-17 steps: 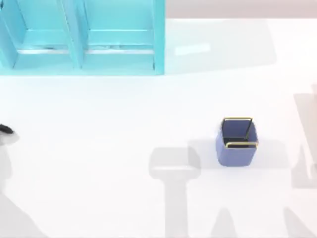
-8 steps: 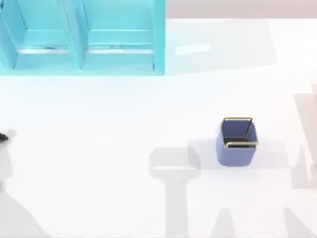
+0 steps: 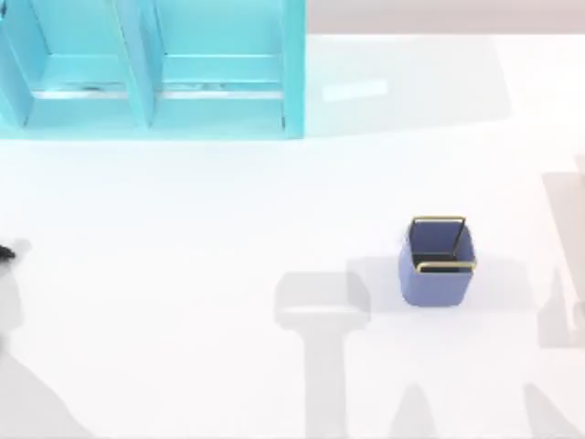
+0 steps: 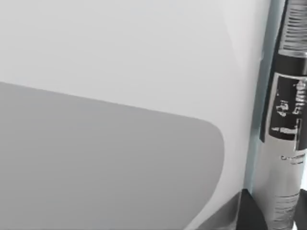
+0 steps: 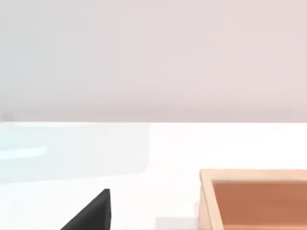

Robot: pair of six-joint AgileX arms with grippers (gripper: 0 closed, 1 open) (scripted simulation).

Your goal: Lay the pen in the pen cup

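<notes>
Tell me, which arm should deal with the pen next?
Probably the left. The pen sits very close in the left wrist view, right by that arm's camera. The right wrist view looks over a wooden box instead. The pen cup stands toward the table's right side.

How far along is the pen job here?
Nothing done yet: the pen cup stands on the table's right half, nothing visible inside. In hand: the left claw is close beside the pen, grip unclear. The right claw sits apart by a wooden box. Left: carrying and dropping it in.
</notes>
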